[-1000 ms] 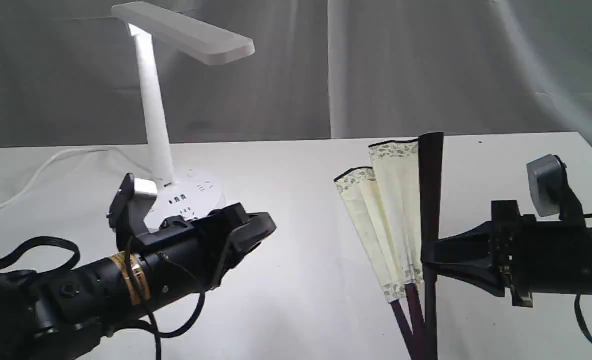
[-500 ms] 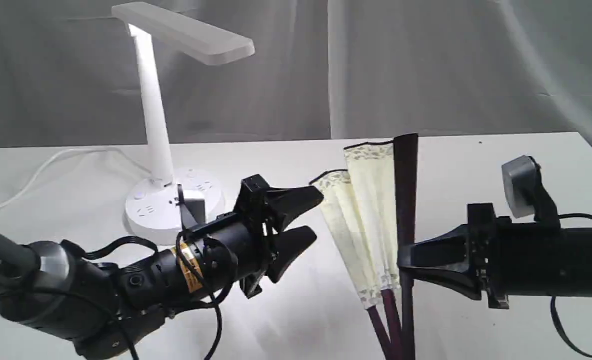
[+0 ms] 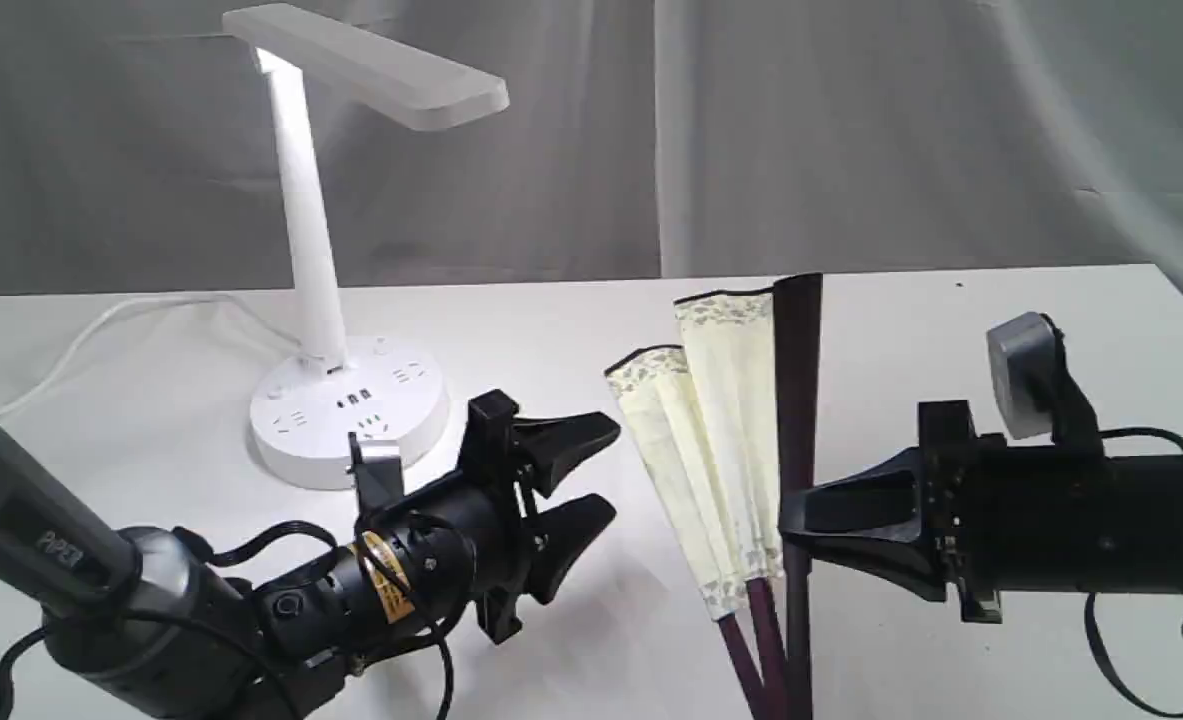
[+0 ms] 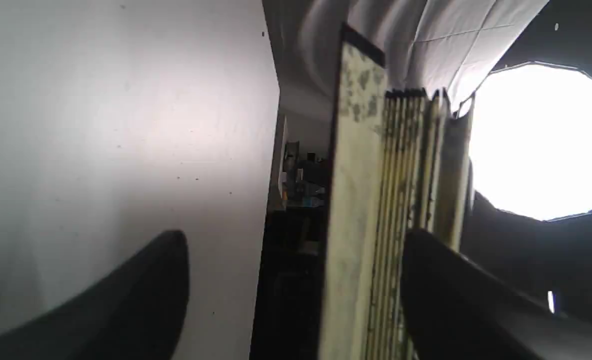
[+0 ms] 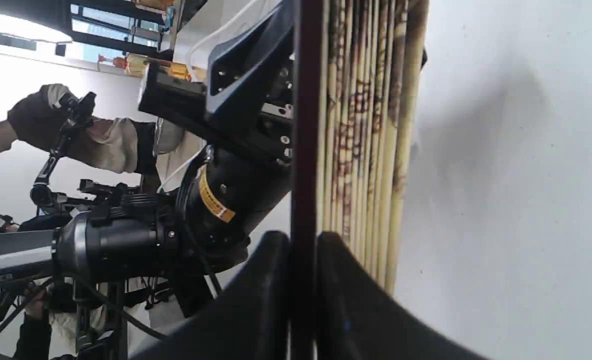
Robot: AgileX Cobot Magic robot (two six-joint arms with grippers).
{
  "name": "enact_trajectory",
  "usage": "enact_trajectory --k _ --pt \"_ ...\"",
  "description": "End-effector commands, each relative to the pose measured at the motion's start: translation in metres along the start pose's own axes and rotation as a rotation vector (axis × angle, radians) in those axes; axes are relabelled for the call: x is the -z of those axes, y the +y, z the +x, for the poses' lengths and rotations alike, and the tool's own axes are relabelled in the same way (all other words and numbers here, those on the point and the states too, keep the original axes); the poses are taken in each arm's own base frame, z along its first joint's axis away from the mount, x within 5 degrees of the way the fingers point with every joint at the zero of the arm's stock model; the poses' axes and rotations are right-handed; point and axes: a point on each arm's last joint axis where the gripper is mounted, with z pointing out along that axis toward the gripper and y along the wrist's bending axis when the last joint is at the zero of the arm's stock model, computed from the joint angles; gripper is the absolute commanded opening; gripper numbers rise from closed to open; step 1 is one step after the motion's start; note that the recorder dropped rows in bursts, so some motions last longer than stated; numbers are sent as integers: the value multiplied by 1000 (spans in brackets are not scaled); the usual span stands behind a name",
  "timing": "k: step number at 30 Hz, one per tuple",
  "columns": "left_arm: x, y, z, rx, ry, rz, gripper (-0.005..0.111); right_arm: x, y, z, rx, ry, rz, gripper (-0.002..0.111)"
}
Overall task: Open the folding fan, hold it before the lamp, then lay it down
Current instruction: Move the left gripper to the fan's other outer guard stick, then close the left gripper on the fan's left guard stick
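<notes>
**Closing in on the loose pleats of a half-spread fan**

Standing upright between the two arms, the folding fan [image 3: 726,450] is held off the desk [image 3: 551,320], its long axis close to vertical. The patterned border is at the top. The maroon ribs run down out of the exterior view, so the pivot is hidden.

The right tool [image 3: 789,530] is clamped on the dark outer guard [image 5: 303,125]; the right wrist view shows both fingers pinching it, with the pleats stacked just beside. Only a few cream folds have splayed away from that guard. They lean toward the left arm.

The left tool [image 3: 606,465] has its jaws apart and points sideways at those folds. Its tips are just beside the outermost fold's edge and seem not to touch it. The left wrist view is too close to settle that.

The fan therefore lies directly ahead of the left tool, which is the nearer one to the free edge. My judgement is that opening depends on this tool gripping the outermost fold and drawing it away from the guard.

The lamp [image 3: 311,230] stands farther back on the left, well apart from the fan.
</notes>
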Motion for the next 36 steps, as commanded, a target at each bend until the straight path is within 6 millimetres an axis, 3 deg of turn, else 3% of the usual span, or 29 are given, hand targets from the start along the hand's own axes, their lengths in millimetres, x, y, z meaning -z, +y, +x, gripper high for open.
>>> enact_trajectory --k 1,10,18,33,36 --pt "-5 -2 0 22 7 26 61 -5 8 4 6 14 -35 0" --pt "-19 -17 0 3 64 83 61 -9 10 3 1 4 -46 0" --pt "-19 -18 -3 8 36 90 53 -9 9 7 16 40 -35 0" --pt "-19 -18 -2 7 45 88 53 -21 15 16 16 111 -42 0" --pt "-19 -17 0 0 66 83 45 -22 16 15 16 99 -47 0"
